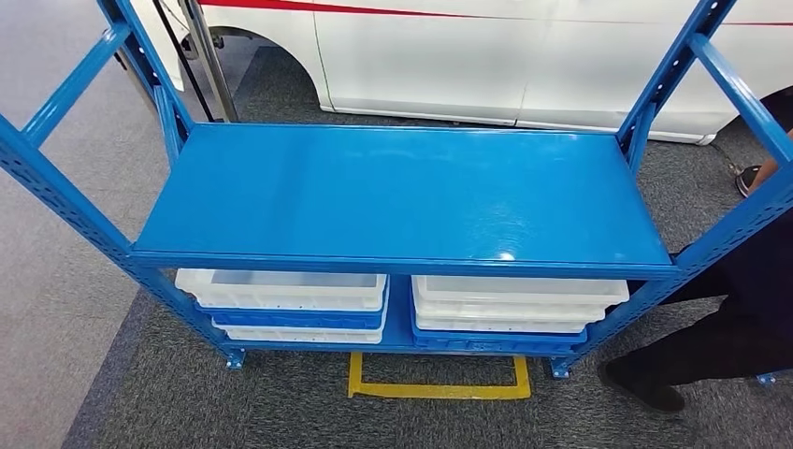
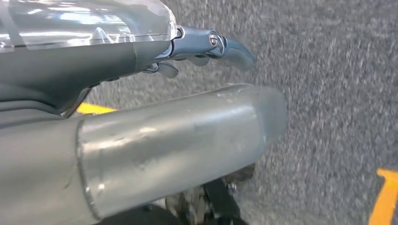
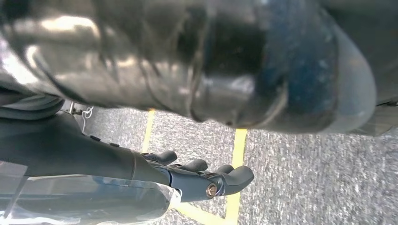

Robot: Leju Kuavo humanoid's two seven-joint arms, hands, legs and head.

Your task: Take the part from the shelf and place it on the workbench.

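Standing before the shelf [image 1: 402, 201], left hand [image 2: 206, 47] and right hand [image 3: 202, 176] both hanging loose, holding nothing; part not yet picked.

Looks like a car workshop: blue steel shelf [image 1: 402, 201] on grey carpet, white car body [image 1: 486, 56] just behind it, stacked plastic trays [image 1: 290, 304] on its lower level, yellow floor marking [image 1: 439, 388] in front.

Stacked white and blue plastic trays [image 1: 292, 304] sit in two piles, side by side. A yellow tape rectangle [image 1: 439, 379] marks the grey carpet, a white car body [image 1: 486, 65] stands beyond, and a person's dark-trousered leg [image 1: 720, 346] is at the right.
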